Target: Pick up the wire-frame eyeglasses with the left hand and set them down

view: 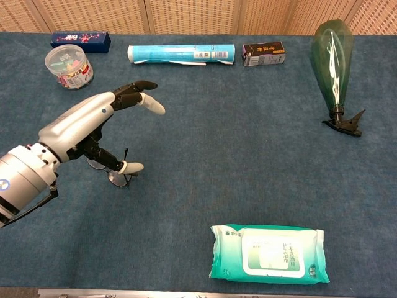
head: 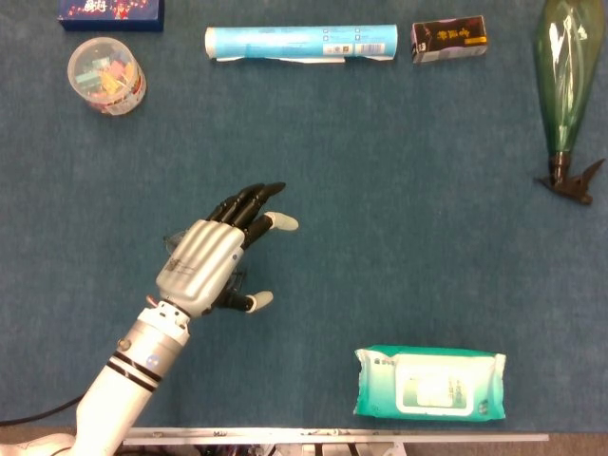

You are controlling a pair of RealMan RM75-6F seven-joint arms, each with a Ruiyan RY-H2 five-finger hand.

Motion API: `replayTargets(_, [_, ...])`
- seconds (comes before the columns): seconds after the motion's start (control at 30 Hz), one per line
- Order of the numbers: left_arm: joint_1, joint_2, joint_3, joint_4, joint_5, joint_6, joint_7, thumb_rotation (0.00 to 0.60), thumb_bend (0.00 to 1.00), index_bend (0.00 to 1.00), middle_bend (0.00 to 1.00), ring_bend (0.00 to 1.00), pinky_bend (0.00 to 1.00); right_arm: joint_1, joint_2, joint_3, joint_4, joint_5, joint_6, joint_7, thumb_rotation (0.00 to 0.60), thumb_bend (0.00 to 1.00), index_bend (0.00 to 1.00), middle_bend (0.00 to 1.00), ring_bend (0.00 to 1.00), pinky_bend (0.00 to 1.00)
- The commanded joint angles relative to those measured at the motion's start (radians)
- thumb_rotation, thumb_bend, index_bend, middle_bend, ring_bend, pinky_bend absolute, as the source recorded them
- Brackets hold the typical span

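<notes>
Blue cloth [view: 248, 155] | left hand [view: 93, 127] spread above eyeglasses [view: 115, 177]

Print shows on the blue tube [view: 181, 53], the dark carton [view: 263, 54], the blue box [view: 80, 41] at the back edge and the wipes pack [view: 268, 254], yet every line is too small or blurred to read from either camera.

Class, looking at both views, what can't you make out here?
- Eyeglasses: mostly hidden under the left hand in the head view.
- Contact between thumb and frame: unclear in the chest view.
- Right hand: outside both views.
- Print on the brown box: too small.
</notes>
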Motion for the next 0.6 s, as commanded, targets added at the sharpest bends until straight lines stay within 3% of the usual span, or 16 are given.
replayTargets(0.03, [-0.006, -0.011, -0.008, 0.017, -0.009, -0.001, -0.005, 0.6, 0.01, 0.26, 0.07, 0.03, 0.11, 0.0, 0.0, 0.001, 0.001, 0.001, 0.001, 0.002, 0.6, 0.51, 0.64, 0.47, 0.29, 0.43])
replayTargets(0.6, [-0.023, -0.026, -0.032, 0.102, -0.049, -0.001, -0.055, 0.6, 0.01, 0.26, 0.07, 0.03, 0.1, 0.004, -0.004, -0.001, 0.002, -0.001, -0.006, -0.005, 0.6, 0.51, 0.64, 0.47, 0.29, 0.43])
